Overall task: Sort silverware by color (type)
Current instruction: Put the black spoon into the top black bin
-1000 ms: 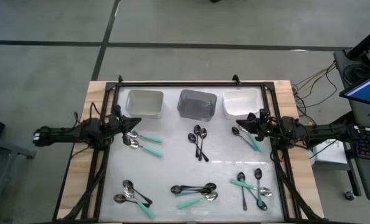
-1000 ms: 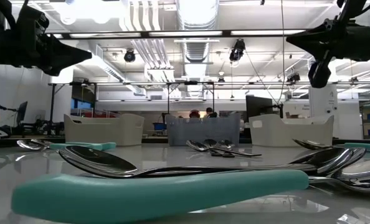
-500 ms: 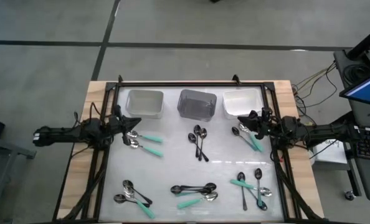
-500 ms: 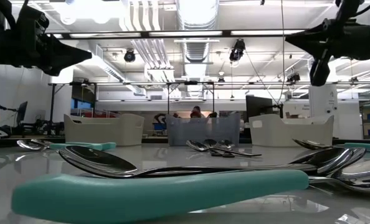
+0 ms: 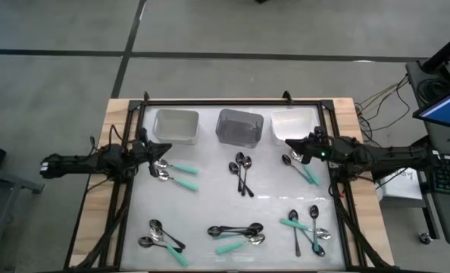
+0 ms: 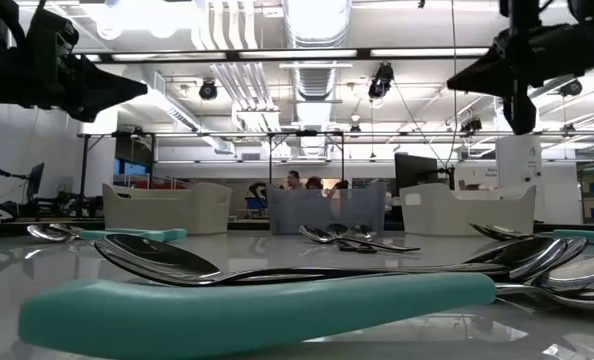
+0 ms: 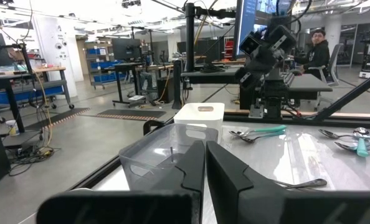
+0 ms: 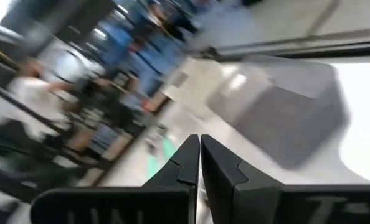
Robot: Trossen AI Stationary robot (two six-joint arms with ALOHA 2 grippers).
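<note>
Spoons [image 5: 242, 173] lie scattered flat on the counter [image 5: 210, 201], light, stiff, slick w/ thin metal, so pinch the teal handle [image 5: 184, 169]; left gripper [image 5: 151, 155] & right gripper [image 5: 292, 145] both nearly closed, empty.

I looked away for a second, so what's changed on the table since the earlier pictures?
The right gripper has swung inward toward the middle of the table, above the spoons near the right bin, fingers shut and empty. The left gripper, all spoons and the bins stayed put.
</note>
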